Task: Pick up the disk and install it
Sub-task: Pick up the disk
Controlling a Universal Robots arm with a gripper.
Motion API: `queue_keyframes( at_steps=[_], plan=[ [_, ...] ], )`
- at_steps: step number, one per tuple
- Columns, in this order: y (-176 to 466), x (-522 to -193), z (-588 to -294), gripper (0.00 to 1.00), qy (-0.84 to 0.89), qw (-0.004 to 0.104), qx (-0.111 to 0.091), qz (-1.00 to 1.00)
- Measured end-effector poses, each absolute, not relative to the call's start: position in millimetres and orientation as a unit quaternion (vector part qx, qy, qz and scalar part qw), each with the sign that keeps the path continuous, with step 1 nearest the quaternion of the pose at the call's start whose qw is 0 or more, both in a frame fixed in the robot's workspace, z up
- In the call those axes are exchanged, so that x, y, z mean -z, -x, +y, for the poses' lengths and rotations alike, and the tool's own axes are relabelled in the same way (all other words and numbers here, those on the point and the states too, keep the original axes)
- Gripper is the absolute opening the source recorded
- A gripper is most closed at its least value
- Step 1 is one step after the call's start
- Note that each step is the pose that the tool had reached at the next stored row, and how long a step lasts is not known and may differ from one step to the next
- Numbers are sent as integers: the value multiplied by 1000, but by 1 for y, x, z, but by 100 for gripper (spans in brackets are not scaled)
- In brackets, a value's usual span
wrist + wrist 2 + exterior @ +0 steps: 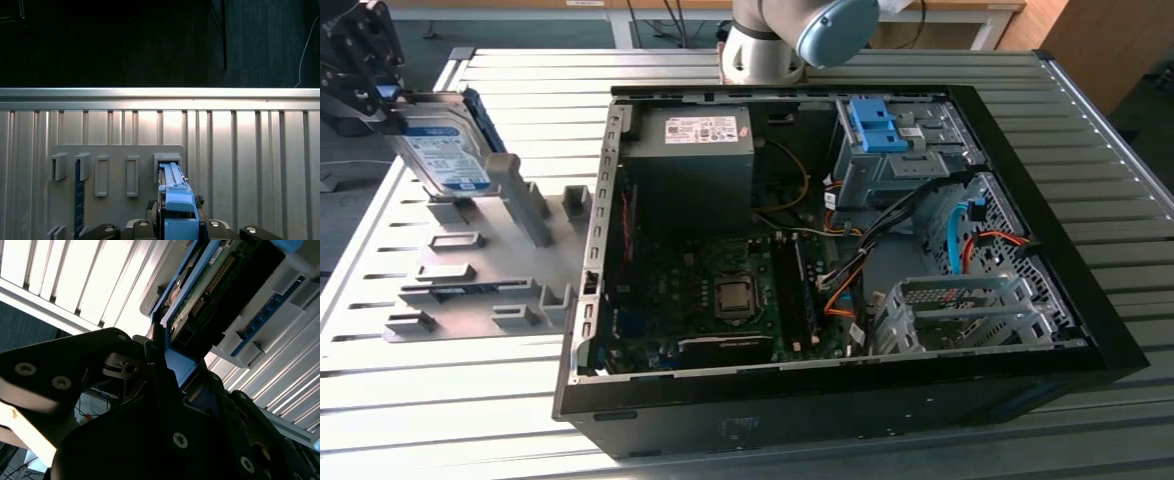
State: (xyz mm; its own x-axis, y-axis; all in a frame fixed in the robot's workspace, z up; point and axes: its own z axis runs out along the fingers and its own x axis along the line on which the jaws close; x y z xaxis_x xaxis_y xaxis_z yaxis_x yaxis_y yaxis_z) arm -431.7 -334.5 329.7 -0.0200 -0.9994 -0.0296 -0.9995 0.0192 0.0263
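1. Ribbed silver table (1121, 150) carries the whole scene, and the first wrist view shows dark floor beyond its far edge
2. The disk (447, 155) is at the exterior view's far left, standing on edge and tilted, with its white-and-blue label facing the camera and a blue rail along its side
3. The gripper (387, 100) is clenched on the disk's upper end, its black body rising above it
4. In the first wrist view the disk (177, 205) is seen edge-on, blue rail uppermost, in line with a rectangular pocket of the grey fixture plate (117, 155); whether its lower end sits in that pocket or hangs clear of it cannot be told
5. The second wrist view shows the disk's circuit-board side (200, 295) reaching out from the gripper (165, 380)
6. In the exterior view the fixture plate (480, 290) lies flat on the table under the disk, studded with small grey blocks, and a grey upright post (520, 200) stands just beside the disk
7. To the exterior view's right of the plate lies an open computer case (854, 410), well apart from the disk
8. Inside the case are a dark power supply (687, 160) with a white sticker, a motherboard (707, 300), a blue bracket (878, 125) in a drive bay, and a perforated metal drive cage (961, 310)
9. The arm's base (781, 35) stands behind the case
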Motion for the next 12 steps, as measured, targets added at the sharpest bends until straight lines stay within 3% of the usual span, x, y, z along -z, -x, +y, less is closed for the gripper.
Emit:
queue_keyframes(
  at_steps=[12],
  plan=[
    [432,-333,-335,37,700,1,-20,714]
  ],
)
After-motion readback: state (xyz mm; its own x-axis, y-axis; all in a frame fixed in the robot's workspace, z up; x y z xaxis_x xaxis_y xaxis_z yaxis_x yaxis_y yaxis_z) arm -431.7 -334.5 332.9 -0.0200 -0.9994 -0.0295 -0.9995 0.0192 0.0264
